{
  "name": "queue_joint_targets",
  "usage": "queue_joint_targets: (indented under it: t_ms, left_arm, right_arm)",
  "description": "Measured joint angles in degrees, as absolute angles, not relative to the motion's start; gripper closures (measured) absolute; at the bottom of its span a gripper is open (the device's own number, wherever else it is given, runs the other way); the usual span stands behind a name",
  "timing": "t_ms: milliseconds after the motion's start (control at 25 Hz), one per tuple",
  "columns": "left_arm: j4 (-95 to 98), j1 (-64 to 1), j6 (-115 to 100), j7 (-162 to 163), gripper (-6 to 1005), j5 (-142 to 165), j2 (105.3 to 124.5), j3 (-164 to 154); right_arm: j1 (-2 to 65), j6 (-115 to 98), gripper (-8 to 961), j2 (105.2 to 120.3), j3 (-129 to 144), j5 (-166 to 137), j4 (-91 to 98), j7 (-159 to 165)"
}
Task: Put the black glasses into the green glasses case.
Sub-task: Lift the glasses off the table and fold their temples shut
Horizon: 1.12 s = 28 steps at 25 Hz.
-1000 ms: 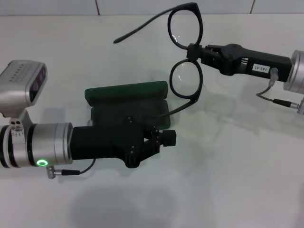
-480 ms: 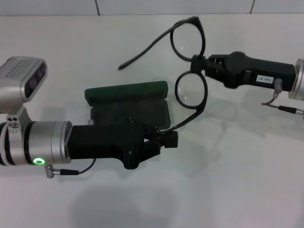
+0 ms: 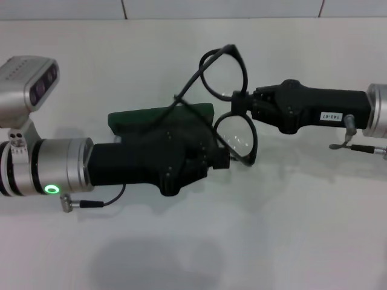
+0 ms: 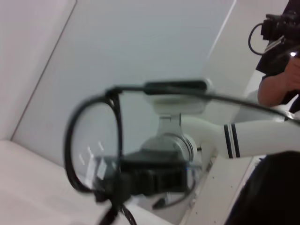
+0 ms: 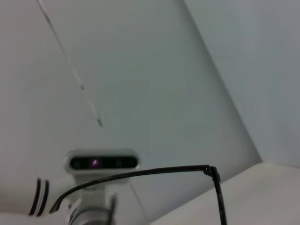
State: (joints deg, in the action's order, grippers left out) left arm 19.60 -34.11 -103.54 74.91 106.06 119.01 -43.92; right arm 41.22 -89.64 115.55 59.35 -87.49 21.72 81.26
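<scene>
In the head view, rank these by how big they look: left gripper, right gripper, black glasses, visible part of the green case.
1. left gripper, nearest the camera, so partly appearance
2. right gripper
3. black glasses, close to the right gripper; unsure
4. green glasses case, mostly hidden behind the left gripper

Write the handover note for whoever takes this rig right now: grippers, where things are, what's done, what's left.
Right gripper: shut on the thin black-framed glasses at the bridge, holding them in the air at the right end of the dark green velvety glasses case.
Left gripper: over the case, covering most of it; its grip on the case cannot be made out.
Done: glasses picked up and brought to the case; one temple arm reaches over the green lid.
Left: lower the glasses into the case, then release. Whether they touch it yet cannot be told.
</scene>
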Motion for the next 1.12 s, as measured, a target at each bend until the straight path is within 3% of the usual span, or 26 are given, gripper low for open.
queue_joint_targets:
  t_ms: [1120]
  left_arm:
    - [19.7, -35.3, -103.5, 75.4, 993, 102.9, 118.93, -43.9]
  right_arm:
    - [40.0, -91.3, 891, 115.58, 63.8, -87.4, 23.7, 81.4]
